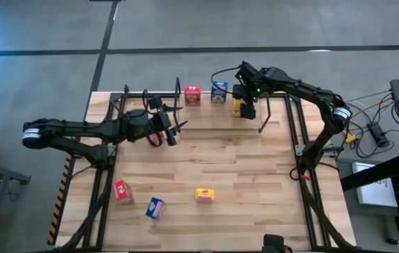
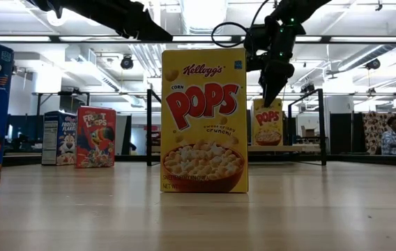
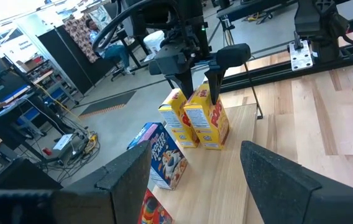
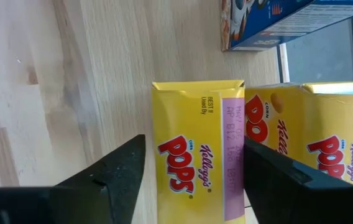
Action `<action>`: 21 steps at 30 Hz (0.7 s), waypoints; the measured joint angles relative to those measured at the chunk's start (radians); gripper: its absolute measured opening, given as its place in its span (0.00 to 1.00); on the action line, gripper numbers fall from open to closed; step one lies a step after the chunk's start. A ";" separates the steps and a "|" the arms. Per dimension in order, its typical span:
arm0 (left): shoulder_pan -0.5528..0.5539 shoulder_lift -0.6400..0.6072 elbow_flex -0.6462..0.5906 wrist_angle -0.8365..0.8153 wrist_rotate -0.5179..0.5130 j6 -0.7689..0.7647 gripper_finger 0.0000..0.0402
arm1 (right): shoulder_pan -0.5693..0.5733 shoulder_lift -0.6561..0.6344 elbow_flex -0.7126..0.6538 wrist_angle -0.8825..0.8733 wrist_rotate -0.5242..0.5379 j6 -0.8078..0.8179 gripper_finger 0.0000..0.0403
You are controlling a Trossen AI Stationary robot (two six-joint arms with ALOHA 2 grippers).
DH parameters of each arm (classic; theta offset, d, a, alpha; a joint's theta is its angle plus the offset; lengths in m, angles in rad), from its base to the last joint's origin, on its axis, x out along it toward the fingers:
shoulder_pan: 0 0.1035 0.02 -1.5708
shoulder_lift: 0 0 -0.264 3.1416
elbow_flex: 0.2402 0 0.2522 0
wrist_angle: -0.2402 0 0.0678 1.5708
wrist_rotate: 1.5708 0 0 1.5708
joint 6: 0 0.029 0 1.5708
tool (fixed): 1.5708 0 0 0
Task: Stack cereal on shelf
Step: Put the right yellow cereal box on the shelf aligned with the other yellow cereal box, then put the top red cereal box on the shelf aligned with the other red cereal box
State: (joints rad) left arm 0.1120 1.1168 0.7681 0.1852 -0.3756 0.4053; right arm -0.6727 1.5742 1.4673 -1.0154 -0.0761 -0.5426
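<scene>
On the shelf [image 1: 206, 114] at the table's far side stand a red cereal box [image 1: 192, 95], a blue one [image 1: 218, 91] and two yellow ones [image 3: 179, 118] [image 3: 209, 122], all upright on their bases. My right gripper [image 4: 195, 180] points steeply down over the nearer yellow box [image 4: 198, 149]. It is open, one finger on each side of the box's top, with a narrow gap showing at one finger. My left gripper [image 3: 195, 186] hangs open above the shelf's left part [image 1: 173, 131], with nothing between its fingers.
Three more boxes stand near the table's front edge: red [image 1: 122, 191], blue [image 1: 155, 207] and yellow [image 1: 204, 195], the yellow one filling the middle of the low view [image 2: 203, 118]. Black frame posts [image 1: 178, 88] rise at the shelf's left. Another red box and another blue one stand on the tabletop [image 1: 241, 161] between, by my left arm.
</scene>
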 joint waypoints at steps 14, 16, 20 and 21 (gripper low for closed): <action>0.000 0.000 0.000 0.000 0.000 0.000 0.58 | 0.019 -0.132 0.000 -0.006 -0.009 0.085 0.68; 0.000 0.000 0.000 0.000 0.000 -0.006 0.58 | 0.036 -0.171 0.000 -0.006 -0.044 0.126 0.67; 0.000 0.000 0.000 0.000 0.000 -0.025 0.58 | 0.085 -0.248 -0.005 0.011 -0.201 0.224 0.63; 0.000 0.000 0.000 0.000 0.000 -0.030 0.58 | 0.101 -0.269 -0.016 0.026 -0.238 0.251 0.62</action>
State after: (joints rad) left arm 0.1120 1.1168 0.7681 0.1852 -0.3756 0.3755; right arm -0.5718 1.3056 1.4513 -0.9893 -0.3137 -0.2921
